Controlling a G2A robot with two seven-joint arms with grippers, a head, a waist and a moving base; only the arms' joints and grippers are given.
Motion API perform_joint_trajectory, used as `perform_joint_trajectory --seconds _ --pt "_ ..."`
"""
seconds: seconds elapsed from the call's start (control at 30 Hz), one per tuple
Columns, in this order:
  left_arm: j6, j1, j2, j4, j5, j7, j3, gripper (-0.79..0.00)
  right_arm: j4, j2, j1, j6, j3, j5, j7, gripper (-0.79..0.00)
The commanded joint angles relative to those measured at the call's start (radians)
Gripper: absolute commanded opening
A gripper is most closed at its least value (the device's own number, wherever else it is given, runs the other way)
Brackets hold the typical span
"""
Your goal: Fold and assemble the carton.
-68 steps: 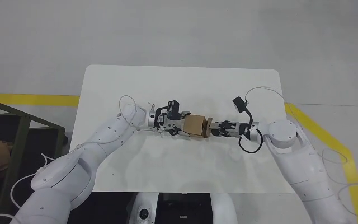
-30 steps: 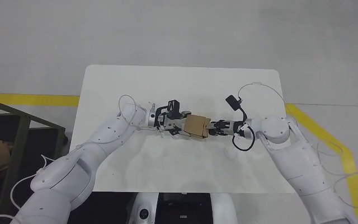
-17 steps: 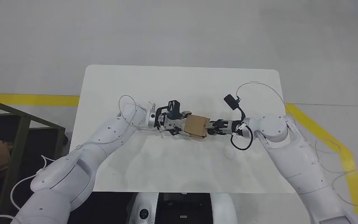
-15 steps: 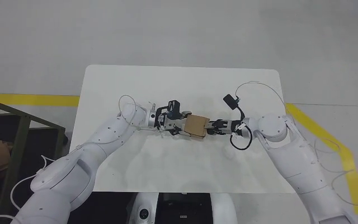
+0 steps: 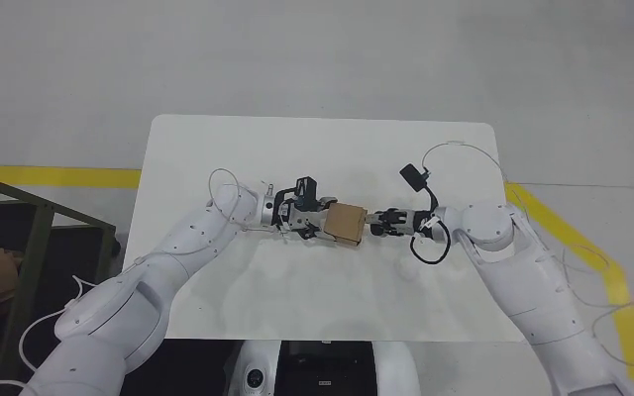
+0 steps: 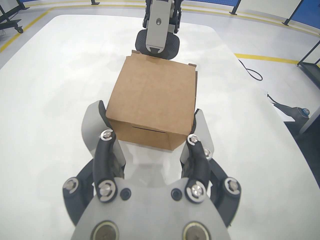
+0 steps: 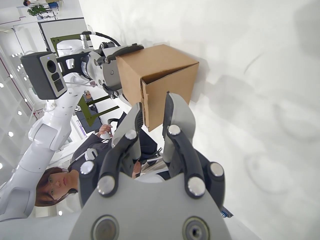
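Note:
A small brown carton [image 5: 345, 222] lies at the middle of the white table [image 5: 198, 148]. My left gripper [image 6: 149, 112] is shut on the carton [image 6: 153, 93], one finger on each side of its near end. At the opposite end, my right gripper [image 7: 153, 103] has its fingers a little apart, straddling the corrugated edge of the end flap. That flap on the carton [image 7: 160, 61] stands slightly ajar, with a dark gap along one edge. In the top view the left gripper [image 5: 323, 224] and right gripper [image 5: 376, 225] face each other across the carton.
A loose black cable [image 6: 252, 73] lies on the floor beside the table. Bare white tabletop surrounds the carton on all sides, and the table's edges are well away from both grippers.
The flap that stuck out at the carton's right end now lies folded against it. The right gripper pushed in toward the carton, then drew back slightly to the right. The left gripper kept its hold.

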Motion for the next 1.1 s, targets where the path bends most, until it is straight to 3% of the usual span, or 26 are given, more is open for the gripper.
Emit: perform_joint_trajectory --seconds 0.0,0.07,0.1,0.83,1.07 --pt "0.000 0.000 0.000 0.000 0.001 0.000 -0.001 -0.283 -0.008 0.002 -0.005 0.000 0.007 -0.004 -0.004 -0.659" --pt "0.001 0.001 0.000 0.001 0.000 0.001 -0.002 -0.283 -0.013 0.003 -0.009 0.000 0.009 -0.003 -0.007 -0.767" --pt "0.001 0.001 0.000 0.001 0.001 0.001 -0.002 -0.283 -0.013 0.003 -0.010 -0.001 0.008 -0.002 -0.008 -0.785" --pt "-0.008 0.004 0.000 -0.006 0.006 0.000 -0.011 -0.283 0.055 -0.021 0.044 -0.031 -0.076 0.030 -0.017 -0.785" --pt "-0.009 0.004 0.000 0.007 -0.001 -0.008 -0.018 -0.243 0.032 -0.011 0.026 -0.019 -0.038 0.020 -0.020 -0.785"
